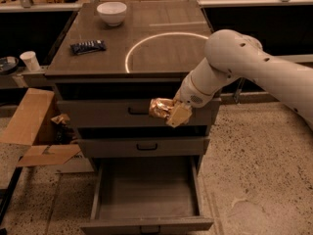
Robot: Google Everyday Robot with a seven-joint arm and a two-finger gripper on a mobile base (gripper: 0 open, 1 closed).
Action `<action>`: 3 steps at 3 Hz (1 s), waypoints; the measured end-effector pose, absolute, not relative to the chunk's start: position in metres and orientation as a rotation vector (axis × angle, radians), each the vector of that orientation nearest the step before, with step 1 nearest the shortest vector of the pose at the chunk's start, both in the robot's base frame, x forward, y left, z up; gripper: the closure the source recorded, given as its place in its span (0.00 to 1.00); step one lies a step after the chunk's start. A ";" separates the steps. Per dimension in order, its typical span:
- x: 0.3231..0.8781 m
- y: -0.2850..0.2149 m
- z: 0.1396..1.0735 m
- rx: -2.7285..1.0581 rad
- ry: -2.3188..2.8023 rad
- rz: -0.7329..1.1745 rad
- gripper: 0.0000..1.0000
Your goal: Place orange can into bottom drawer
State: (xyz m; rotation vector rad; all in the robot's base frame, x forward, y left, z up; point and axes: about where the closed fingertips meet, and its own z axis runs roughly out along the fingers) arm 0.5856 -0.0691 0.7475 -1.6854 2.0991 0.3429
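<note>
The orange can (160, 108) is a shiny golden-orange crumpled lump held in my gripper (171, 113), which is shut on it. The gripper and can hang in front of the top drawer front (98, 112), off the cabinet's top and above the open bottom drawer (146, 192). The bottom drawer is pulled out, with a flat floor and side walls, and nothing shows inside it. My white arm (244, 67) reaches in from the right.
On the cabinet top (161, 28) lie a white bowl (111, 12) and a dark blue snack bar (88, 46). The middle drawer front (142, 147) is closed. A cardboard box (34, 126) lies on the floor at left, a paper cup (30, 60) above it.
</note>
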 end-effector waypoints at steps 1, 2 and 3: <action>0.586 -0.069 0.747 -1.686 2.099 0.343 1.00; 0.578 -0.069 0.711 -1.740 2.144 0.328 1.00; 0.564 -0.077 0.650 -1.757 2.174 0.365 1.00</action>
